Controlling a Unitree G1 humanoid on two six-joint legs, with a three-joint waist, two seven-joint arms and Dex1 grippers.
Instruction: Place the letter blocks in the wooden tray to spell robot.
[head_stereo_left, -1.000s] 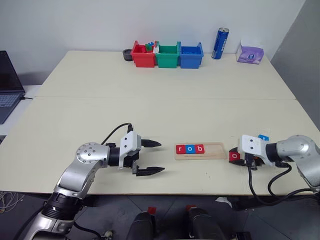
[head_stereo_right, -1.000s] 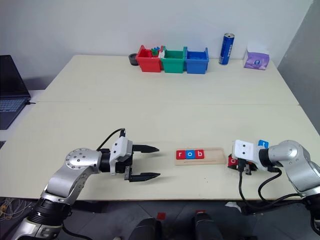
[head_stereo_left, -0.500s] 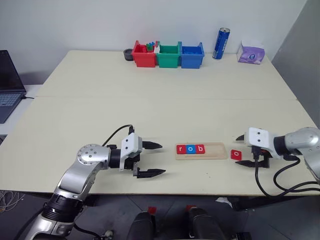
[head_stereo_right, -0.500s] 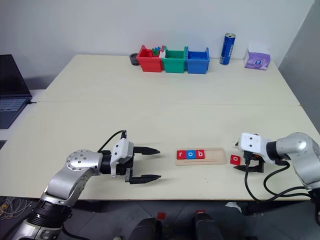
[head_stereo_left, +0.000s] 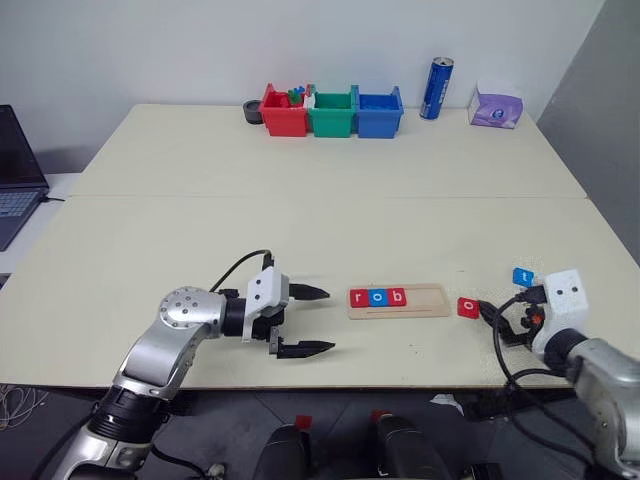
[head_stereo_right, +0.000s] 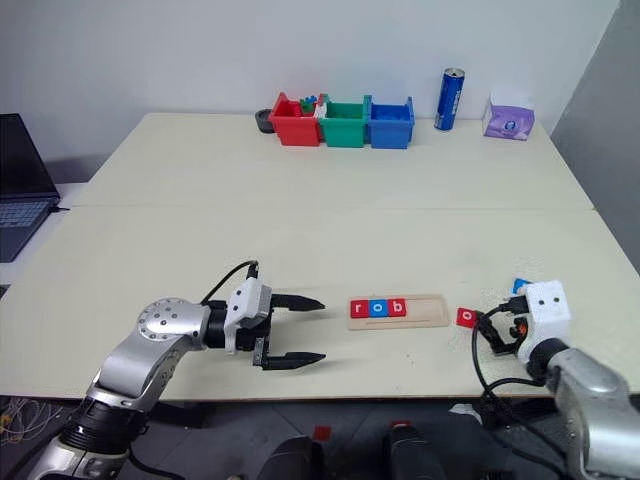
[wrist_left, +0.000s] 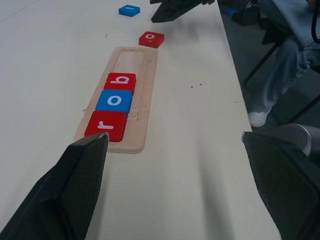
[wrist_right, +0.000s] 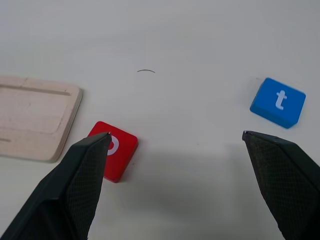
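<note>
Tray: your wooden tray, lower centre, holds r, o, b.
Loose tiles: red o beside tray; wrist view reads blue t.
Left gripper: spread, empty.
Right gripper: spread, empty.

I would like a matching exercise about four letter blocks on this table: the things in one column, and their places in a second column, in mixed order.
Things:
1. red r block
2. blue o block
3. red o block
4. blue t block

Places:
A. on the table, just off the wooden tray's empty end
B. in the tray, middle of the three placed blocks
C. on the table, farther from the tray
D. in the tray, at its end

Pairs: 1-D, 2-B, 3-A, 4-C
</note>
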